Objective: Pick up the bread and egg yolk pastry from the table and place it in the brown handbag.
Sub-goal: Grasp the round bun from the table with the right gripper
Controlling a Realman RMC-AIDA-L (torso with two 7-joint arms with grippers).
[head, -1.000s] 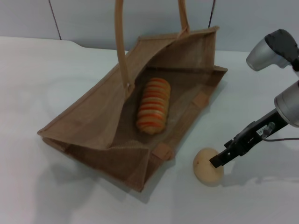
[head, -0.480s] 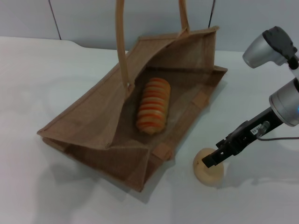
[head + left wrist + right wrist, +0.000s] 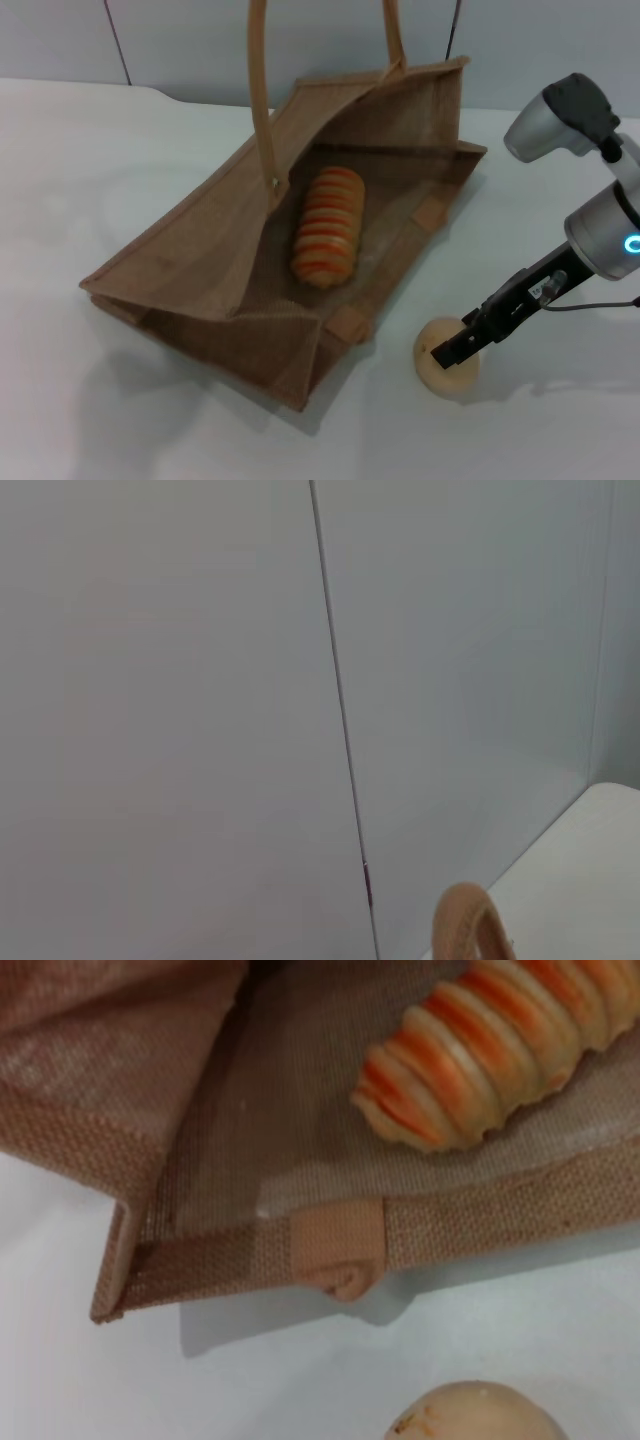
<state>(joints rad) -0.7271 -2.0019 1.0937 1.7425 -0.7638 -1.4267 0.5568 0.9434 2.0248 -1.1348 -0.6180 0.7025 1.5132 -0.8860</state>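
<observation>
One right claw (image 3: 447,352) on egg yolk pastry (image 3: 445,372), beside brown handbag (image 3: 200,290) edge

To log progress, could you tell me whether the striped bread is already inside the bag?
Yes, inside. The bread lies on the woven lining of the open bag, enclosed by its walls.

No text, label, brand, number or sign can be read in any of the views. A small pale tag on the right arm (image 3: 545,290) in the head view is too small to make out, and the brown handbag (image 3: 200,270) carries no print.
</observation>
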